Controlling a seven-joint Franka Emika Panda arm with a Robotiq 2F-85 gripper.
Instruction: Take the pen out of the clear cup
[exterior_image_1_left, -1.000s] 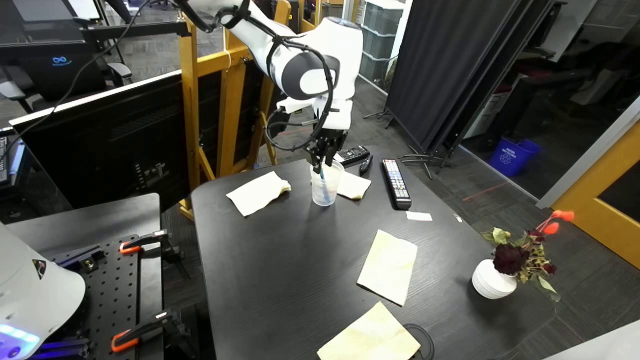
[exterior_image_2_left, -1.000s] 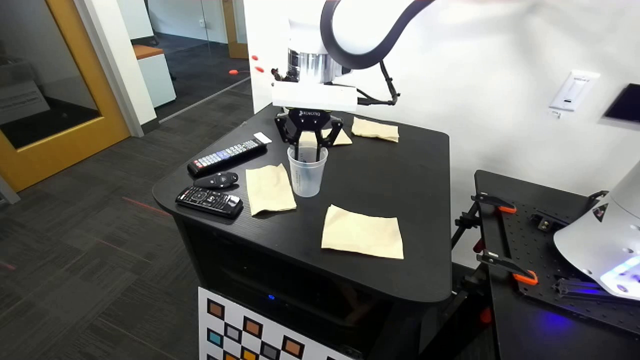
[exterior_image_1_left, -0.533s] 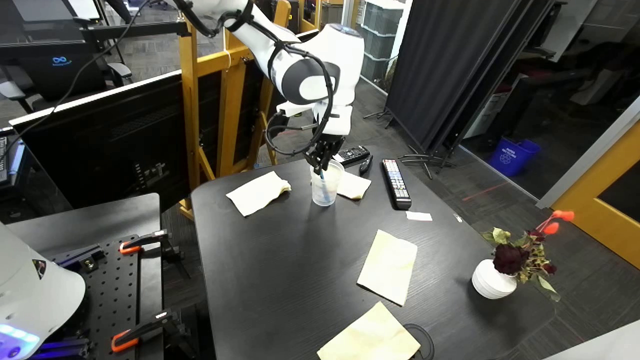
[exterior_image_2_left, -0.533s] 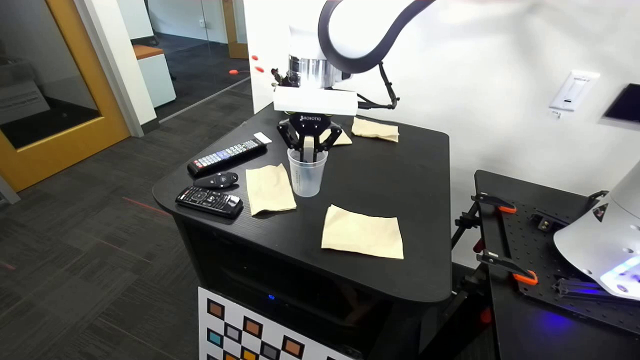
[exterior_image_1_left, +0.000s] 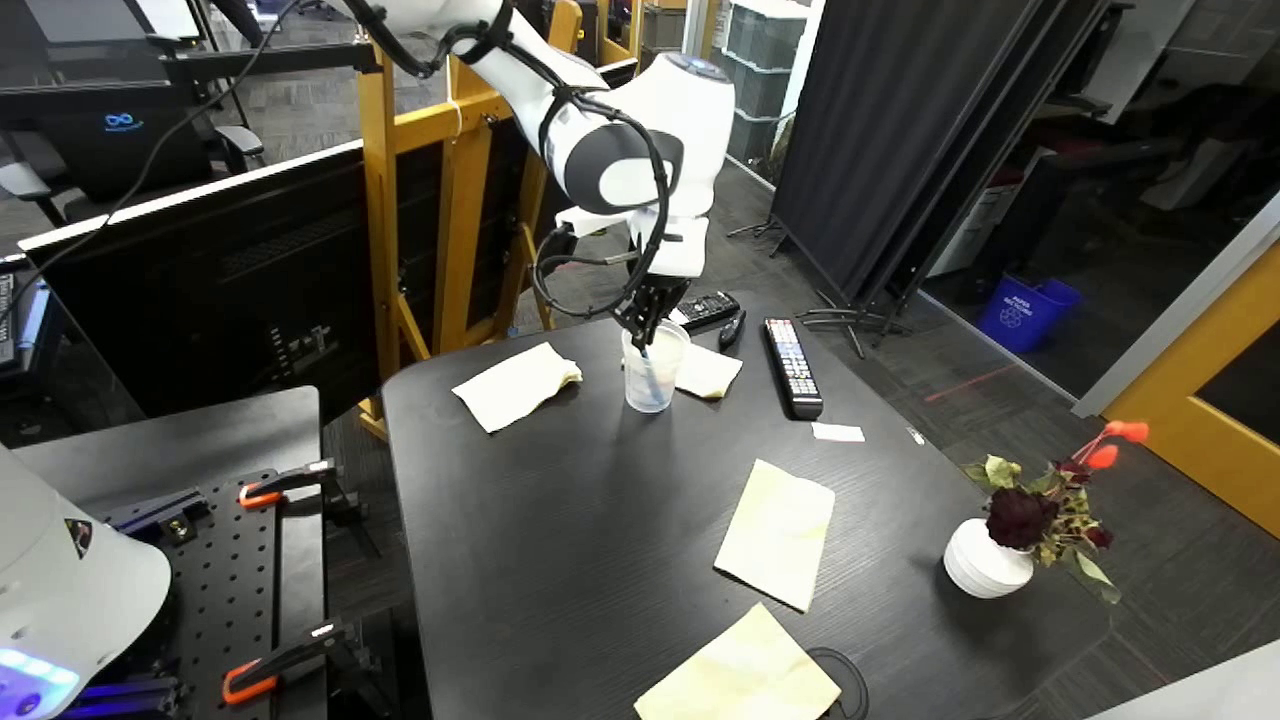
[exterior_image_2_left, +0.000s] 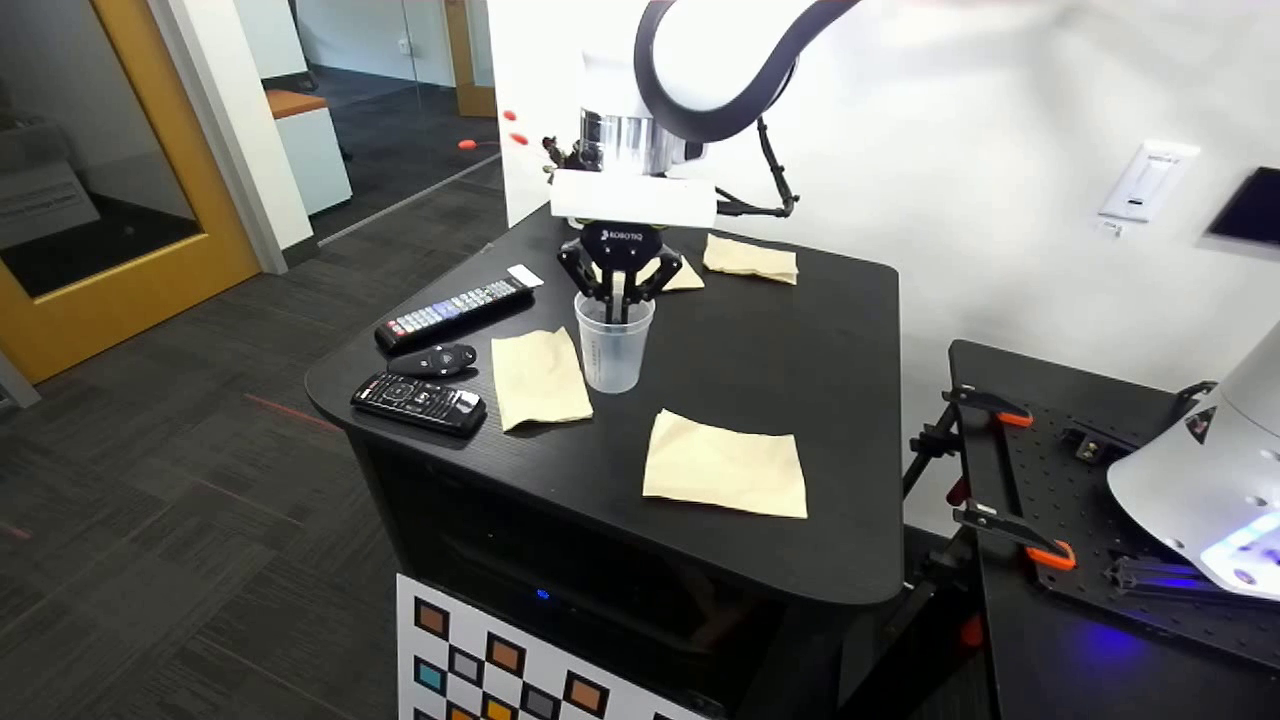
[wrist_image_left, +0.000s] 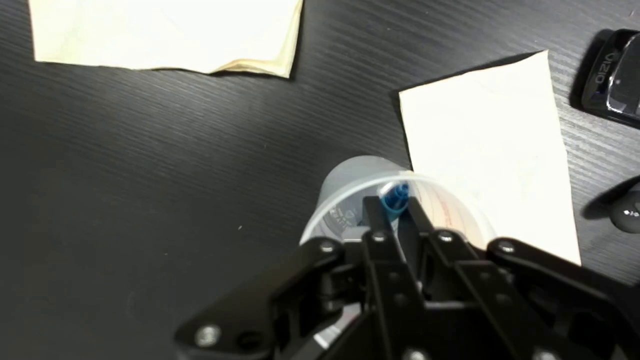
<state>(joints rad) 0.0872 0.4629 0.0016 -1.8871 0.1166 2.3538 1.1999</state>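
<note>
The clear cup (exterior_image_1_left: 664, 376) stands upright on the dark table in both exterior views, also here (exterior_image_2_left: 613, 362). The pen (exterior_image_1_left: 651, 378) leans inside it as a thin blue line through the cup wall. My gripper (exterior_image_1_left: 643, 340) points down from above, with its fingertips just inside the cup's mouth (exterior_image_2_left: 617, 318). In the wrist view the black fingertips (wrist_image_left: 392, 204) are close together on either side of the pen's blue top end (wrist_image_left: 396, 196), which fills the gap between them. The cup's rim (wrist_image_left: 345, 192) surrounds the fingertips. The pen's lower part is hidden there by the fingers.
Several folded cream cloths lie around the cup, one right beside it (exterior_image_2_left: 540, 378) and one nearer the table edge (exterior_image_2_left: 725, 465). Remotes (exterior_image_2_left: 420, 402) (exterior_image_1_left: 793, 368) lie near the table's edge. A white flower pot (exterior_image_1_left: 987, 560) stands on the table in an exterior view.
The gripper has moved down slightly, and its fingers have closed from wide apart to close together around the pen's top. The cup has barely shifted.
</note>
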